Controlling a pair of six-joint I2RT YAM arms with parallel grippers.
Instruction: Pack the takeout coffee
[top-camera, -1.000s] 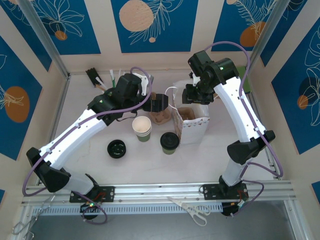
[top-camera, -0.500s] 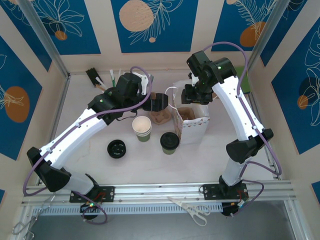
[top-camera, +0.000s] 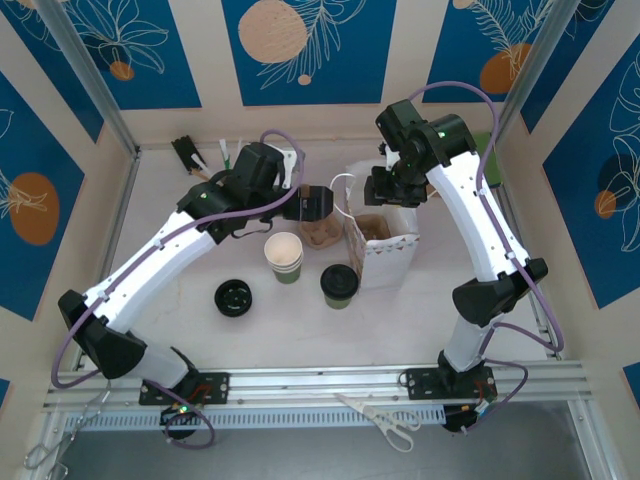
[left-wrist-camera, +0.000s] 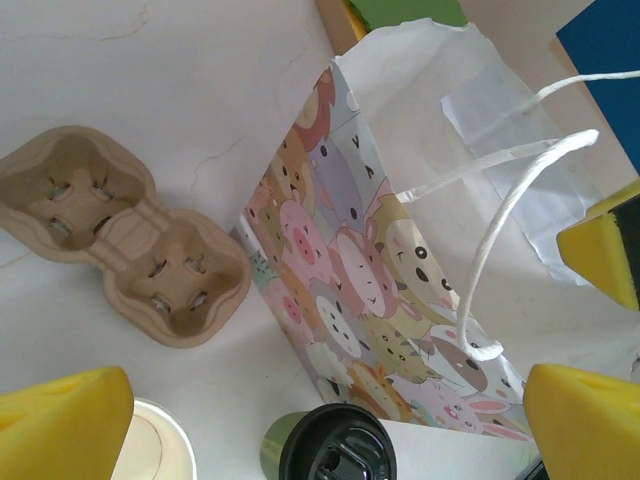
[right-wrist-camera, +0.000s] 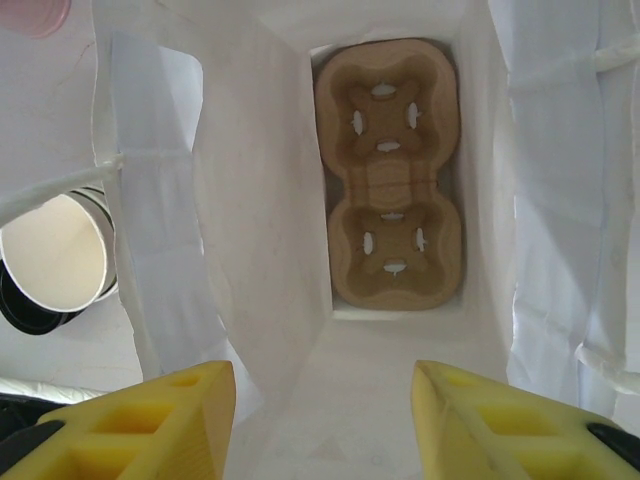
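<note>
Two carriers here. One carrier (right-wrist-camera: 390, 175) lies flat on the bottom of the bag (right-wrist-camera: 250, 200), straight under the right gripper (right-wrist-camera: 322, 420). Its jaws sit roughly half spread over the bag's mouth with nothing between them. The second carrier (left-wrist-camera: 125, 230) is out on the table (top-camera: 300, 335), right under the left gripper (top-camera: 316, 203) and just beside the bag's cartoon side. That gripper is spread as wide as it goes, empty too. The coffee (top-camera: 339, 284) stands upright, capped, a bit to the arm-base side of the left gripper and right next to the bag. Can't tell if they touch. A stack of lidless cups (top-camera: 284, 255) stands just left of the coffee, with a loose lid (top-camera: 233, 297) further left.
</note>
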